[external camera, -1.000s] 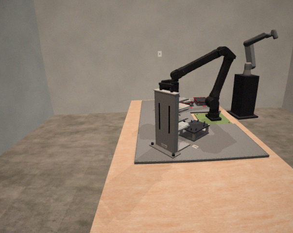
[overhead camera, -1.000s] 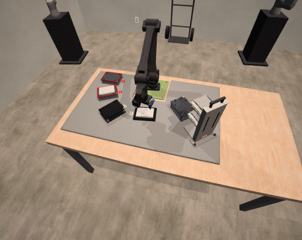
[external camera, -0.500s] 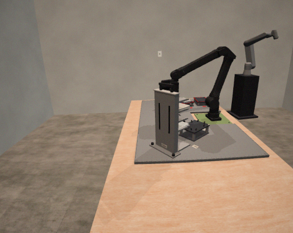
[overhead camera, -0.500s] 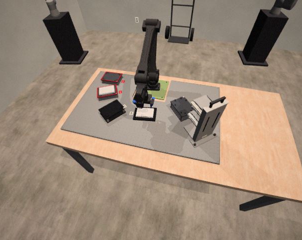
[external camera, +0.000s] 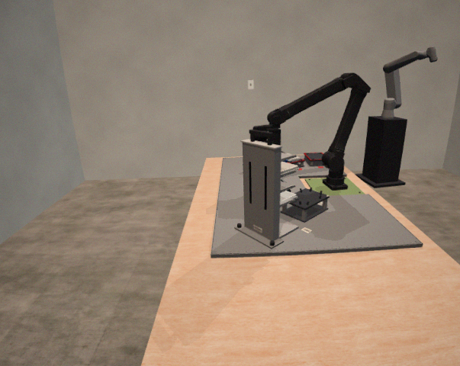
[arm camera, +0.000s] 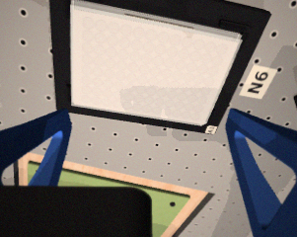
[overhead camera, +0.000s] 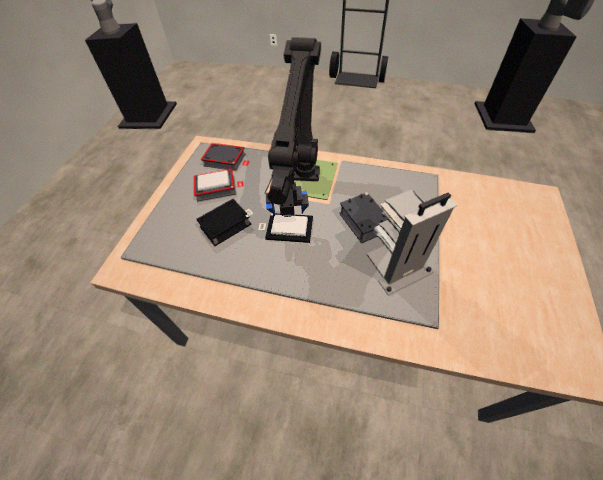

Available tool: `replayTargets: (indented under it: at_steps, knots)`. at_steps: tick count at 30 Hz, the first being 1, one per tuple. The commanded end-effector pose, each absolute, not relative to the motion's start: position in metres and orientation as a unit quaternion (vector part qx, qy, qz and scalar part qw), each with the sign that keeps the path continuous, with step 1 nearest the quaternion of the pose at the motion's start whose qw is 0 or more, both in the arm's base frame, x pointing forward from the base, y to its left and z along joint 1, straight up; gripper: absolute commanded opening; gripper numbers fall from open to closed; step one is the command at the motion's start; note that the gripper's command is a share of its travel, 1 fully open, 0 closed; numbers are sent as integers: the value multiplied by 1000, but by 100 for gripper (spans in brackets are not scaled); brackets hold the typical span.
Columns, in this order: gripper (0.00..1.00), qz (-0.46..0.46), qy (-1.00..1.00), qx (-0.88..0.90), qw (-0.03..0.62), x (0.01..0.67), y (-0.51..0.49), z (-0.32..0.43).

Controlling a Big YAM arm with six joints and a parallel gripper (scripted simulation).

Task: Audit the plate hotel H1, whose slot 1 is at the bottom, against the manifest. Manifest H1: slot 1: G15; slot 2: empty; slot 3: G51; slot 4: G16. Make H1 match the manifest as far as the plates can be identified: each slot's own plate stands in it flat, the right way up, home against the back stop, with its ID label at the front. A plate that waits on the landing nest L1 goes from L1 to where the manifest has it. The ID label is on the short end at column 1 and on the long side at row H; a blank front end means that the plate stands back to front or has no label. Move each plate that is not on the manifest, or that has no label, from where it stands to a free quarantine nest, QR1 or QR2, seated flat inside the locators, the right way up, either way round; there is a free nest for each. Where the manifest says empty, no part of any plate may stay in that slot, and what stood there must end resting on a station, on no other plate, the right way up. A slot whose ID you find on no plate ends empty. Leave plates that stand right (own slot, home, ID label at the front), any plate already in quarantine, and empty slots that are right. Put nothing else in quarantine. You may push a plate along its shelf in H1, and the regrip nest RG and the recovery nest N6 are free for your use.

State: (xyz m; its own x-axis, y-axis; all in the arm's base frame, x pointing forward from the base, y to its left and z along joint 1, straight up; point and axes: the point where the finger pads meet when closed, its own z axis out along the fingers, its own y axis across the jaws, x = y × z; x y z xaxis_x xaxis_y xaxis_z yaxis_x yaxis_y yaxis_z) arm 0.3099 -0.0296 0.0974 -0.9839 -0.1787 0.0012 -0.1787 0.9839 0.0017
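From my side camera, the grey plate hotel (external camera: 260,189) stands upright on the perforated mat (external camera: 340,232), its slotted back panel toward me. Plates (external camera: 288,167) jut out of its far side. A dark nest (external camera: 305,203) sits just beside it. The black arm (external camera: 320,96) arches behind the hotel, wrist hidden.
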Motion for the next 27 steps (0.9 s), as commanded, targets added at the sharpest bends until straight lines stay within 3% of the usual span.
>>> replayTargets:
  at_steps: [1,27]
  knots:
    - [100,5,-989,144,-28,329,-32,116]
    - [100,11,-926,378,-26,329,-32,116]
